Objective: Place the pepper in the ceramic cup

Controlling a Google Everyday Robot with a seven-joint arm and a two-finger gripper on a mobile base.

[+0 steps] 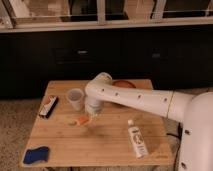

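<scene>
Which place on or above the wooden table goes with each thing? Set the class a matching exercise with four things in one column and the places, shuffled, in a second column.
Things:
1. ceramic cup
2. pepper
3. blue sponge
4. white tube

Places:
A. front left corner
B. in the tool's grip, in front of the cup
C. right side, near the front edge
D. left of the arm's elbow, toward the back

Pairs: 1-D, 2-B, 3-A, 4-C

Pepper (81, 120) is showing orange; ceramic cup (75, 98) whitish; gripper (90, 115) white, holding the pepper; table (110, 145) light wood grain; sponge (36, 155) blue; tube (136, 141) white, labelled
</scene>
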